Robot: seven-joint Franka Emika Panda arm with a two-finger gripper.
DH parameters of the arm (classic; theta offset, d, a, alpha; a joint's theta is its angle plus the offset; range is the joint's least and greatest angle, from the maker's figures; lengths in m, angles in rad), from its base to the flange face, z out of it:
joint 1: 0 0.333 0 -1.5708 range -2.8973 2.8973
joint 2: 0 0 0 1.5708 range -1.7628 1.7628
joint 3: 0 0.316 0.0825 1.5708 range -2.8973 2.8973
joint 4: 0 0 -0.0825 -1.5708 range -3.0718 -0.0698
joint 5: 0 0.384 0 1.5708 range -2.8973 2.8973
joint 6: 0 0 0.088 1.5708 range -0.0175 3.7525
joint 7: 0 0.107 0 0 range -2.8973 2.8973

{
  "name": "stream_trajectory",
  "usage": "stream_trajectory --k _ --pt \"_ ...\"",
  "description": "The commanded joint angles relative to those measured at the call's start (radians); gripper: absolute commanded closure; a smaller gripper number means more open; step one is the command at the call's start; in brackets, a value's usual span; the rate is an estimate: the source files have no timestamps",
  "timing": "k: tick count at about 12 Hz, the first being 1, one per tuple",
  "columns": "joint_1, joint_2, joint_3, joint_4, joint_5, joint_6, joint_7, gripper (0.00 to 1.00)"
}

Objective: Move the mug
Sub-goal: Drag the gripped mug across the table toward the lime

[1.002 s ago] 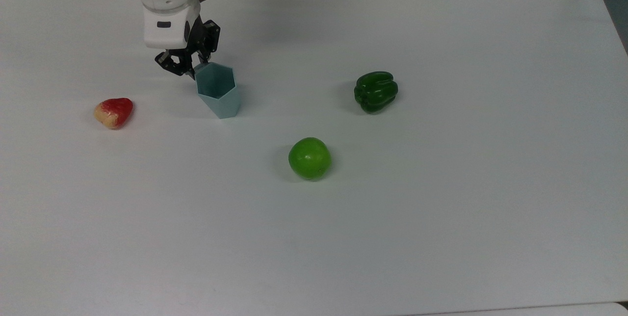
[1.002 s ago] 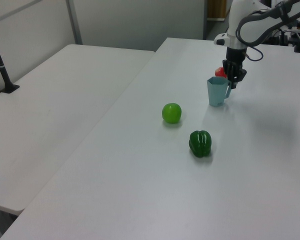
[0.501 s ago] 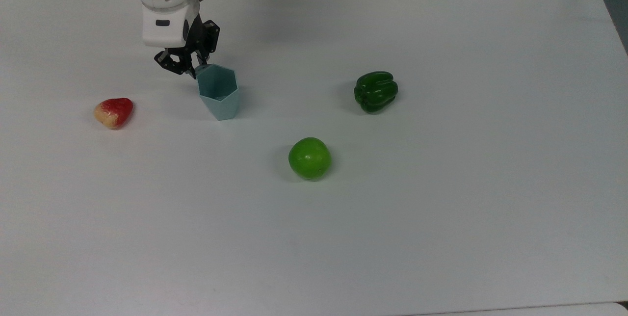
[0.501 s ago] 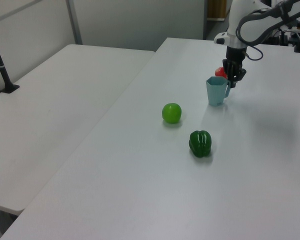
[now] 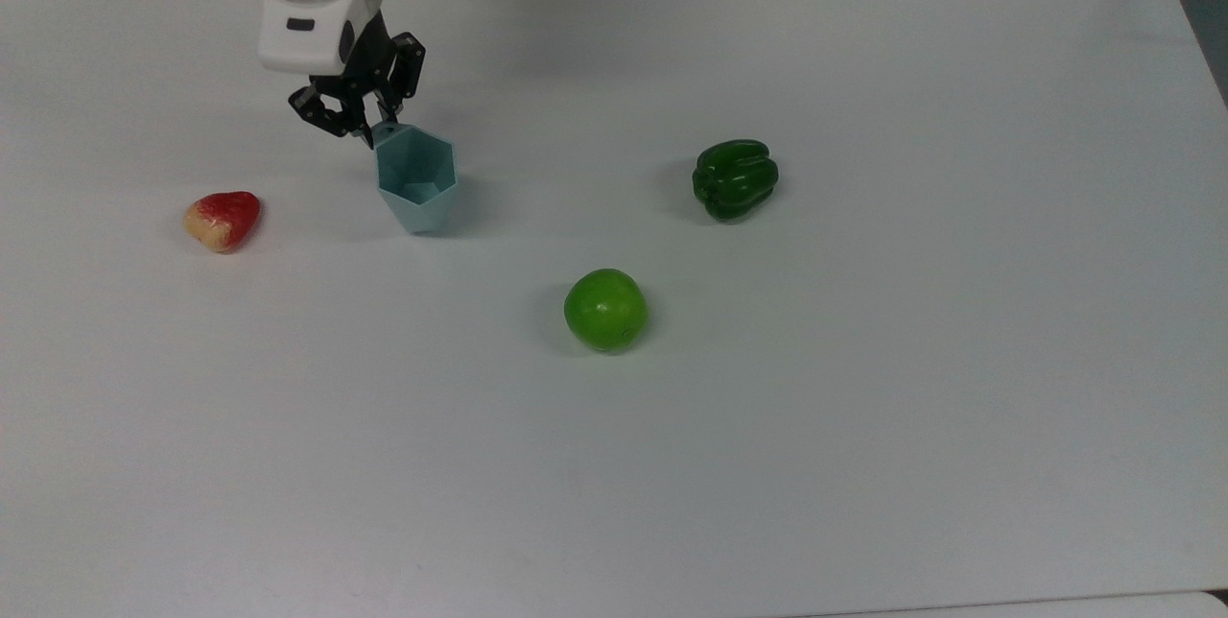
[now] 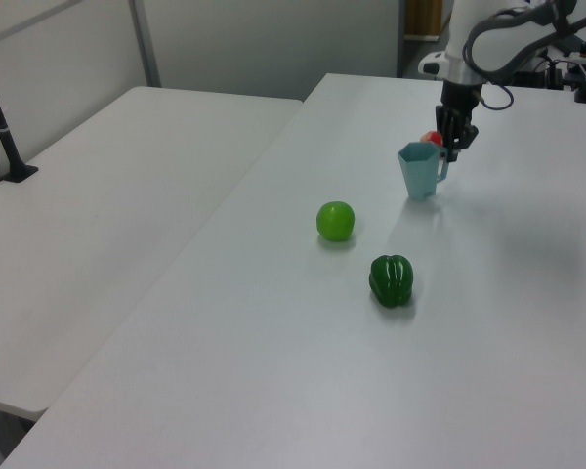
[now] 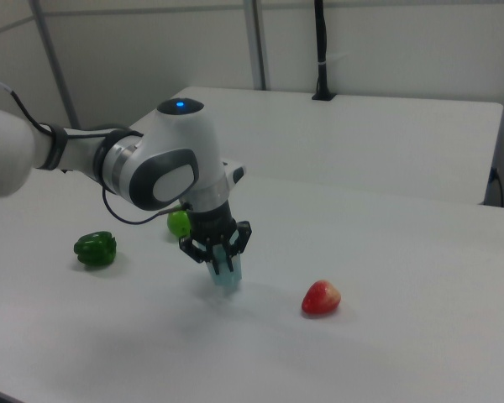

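Observation:
The mug (image 5: 415,181) is a pale blue-grey faceted cup with a hexagonal rim, in the top view's upper left part of the white table (image 5: 863,464). My gripper (image 5: 372,133) comes down from above and is shut on the mug's handle. The mug hangs slightly tilted, and whether its base touches the table I cannot tell. In the left view the mug (image 6: 420,174) sits just below the gripper (image 6: 447,149). In the right view the gripper (image 7: 218,260) covers the top of the mug (image 7: 228,280).
A red and cream fruit (image 5: 223,220) lies to the top view's left of the mug. A green apple (image 5: 605,310) and a dark green bell pepper (image 5: 735,179) lie to the top view's right. A second white table (image 6: 107,195) stands alongside.
The gripper and the mug have shifted together up and to the top view's left, and the mug now tilts more. The fruits have not moved.

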Motion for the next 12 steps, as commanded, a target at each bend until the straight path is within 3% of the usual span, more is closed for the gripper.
stream_trajectory --k 1,2,5,7,8,10,12 --pt "-0.01 -0.029 -0.009 0.056 0.111 -0.061 0.035 0.84" --pt "-0.013 -0.022 -0.011 0.071 0.163 -0.049 0.084 0.84" --pt "-0.016 0.058 -0.011 0.167 0.239 -0.037 0.232 0.85" --pt "-0.015 0.096 -0.011 0.185 0.278 0.049 0.334 0.85" --pt "-0.009 0.13 -0.008 0.188 0.283 0.114 0.4 0.85" --pt "0.005 0.252 -0.002 0.296 0.283 0.16 0.536 0.85" --pt "0.007 0.302 -0.002 0.344 0.277 0.16 0.555 0.85"
